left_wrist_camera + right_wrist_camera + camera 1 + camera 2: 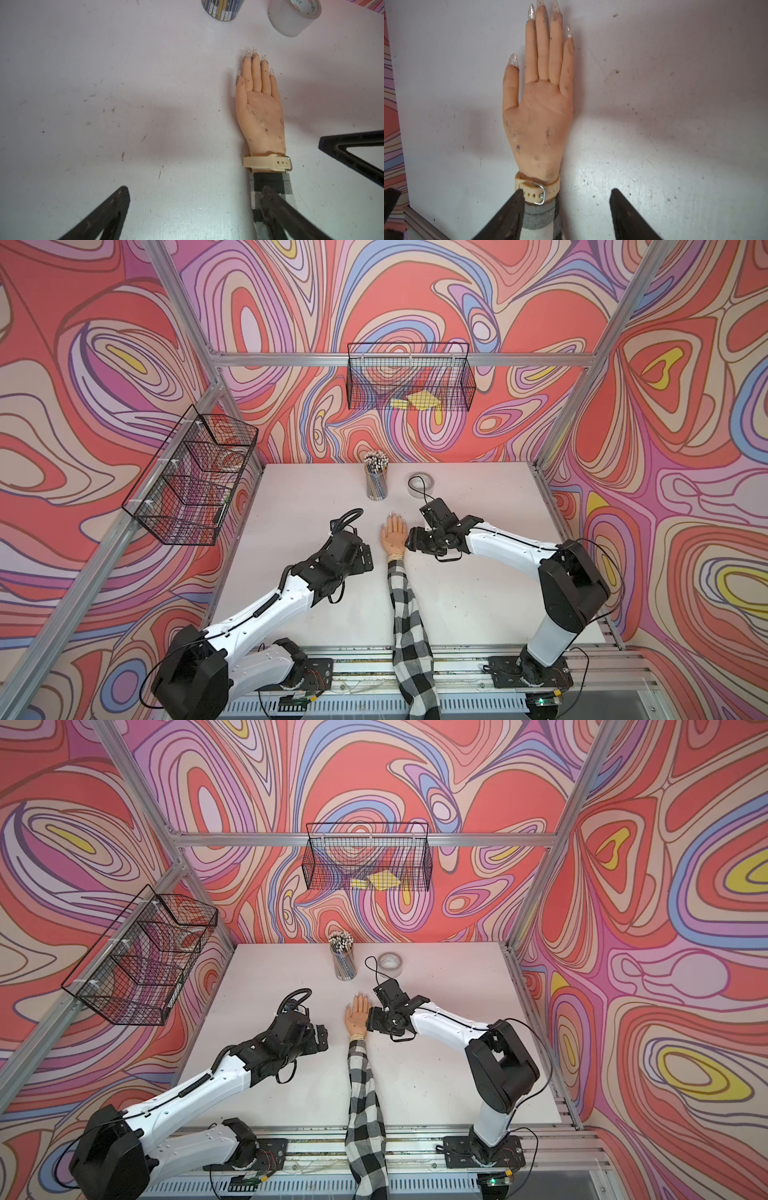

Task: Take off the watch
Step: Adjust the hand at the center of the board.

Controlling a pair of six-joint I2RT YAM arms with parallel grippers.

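**Watch buckled on the mannequin wrist, right claw at its strap**

Nearest the robot, a checked sleeve runs straight away from it down the middle of the table. At the cuff the watch wraps the wrist of the mannequin hand, which lies palm up. The strap therefore lies crosswise to the arm, with the metal buckle facing upward; the dial is not seen.

The left gripper, jaws wide apart and empty, hovers beside the cuff. The right gripper, jaws also apart and holding nothing, reaches from the opposite side. In its wrist view one finger overlaps the strap's holed tail just beside the buckle, and the other hangs over bare table past the wrist.

I judge the right arm the nearer. The coming move turns on drawing that tail across the wrist, out of the buckle.

Farther off stand a pencil cup and a tape roll, well apart from the hand.
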